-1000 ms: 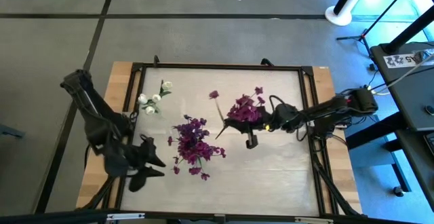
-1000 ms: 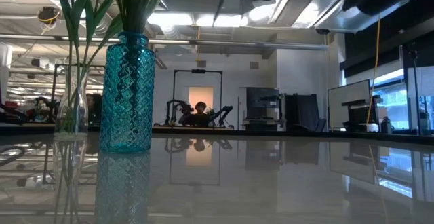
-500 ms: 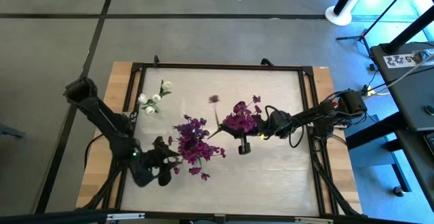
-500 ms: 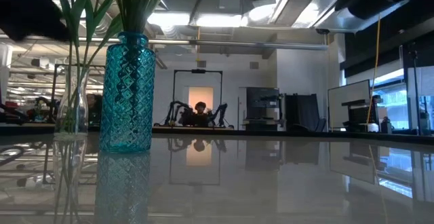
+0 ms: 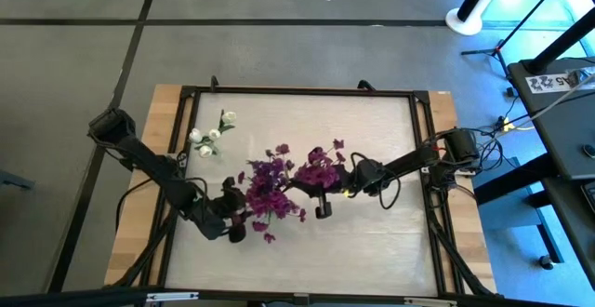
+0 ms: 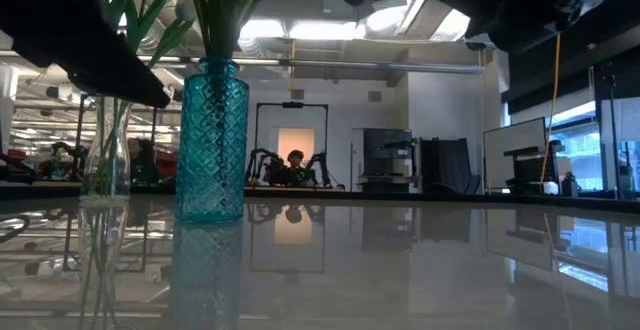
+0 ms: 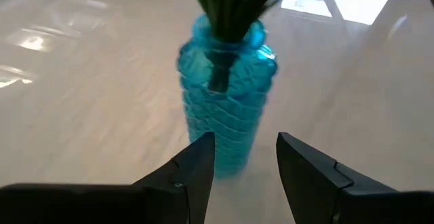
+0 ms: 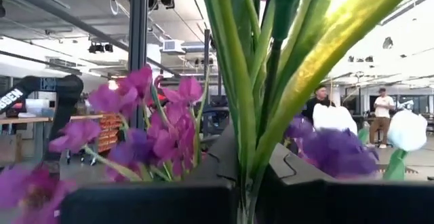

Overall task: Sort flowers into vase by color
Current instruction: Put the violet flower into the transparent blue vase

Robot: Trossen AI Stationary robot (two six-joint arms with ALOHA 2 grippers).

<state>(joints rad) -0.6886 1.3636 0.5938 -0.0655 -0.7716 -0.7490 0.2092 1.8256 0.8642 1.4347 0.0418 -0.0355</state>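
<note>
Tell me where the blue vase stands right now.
The blue vase stands upright left of centre in the low view, beside a clear vase, just ahead of the left gripper.

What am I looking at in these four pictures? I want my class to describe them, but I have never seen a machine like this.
It is a robot with two dark arms at a table, sorting flowers into vases by colour. One picture looks straight down, one looks level across the tabletop, and one comes from a camera on each wrist. On the table stand a blue glass vase of purple flowers and a clear vase of white flowers. The left gripper is open just in front of the blue vase. The right gripper is shut on a purple sprig, holding it beside the purple bunch. The people far behind belong to the room.
</note>
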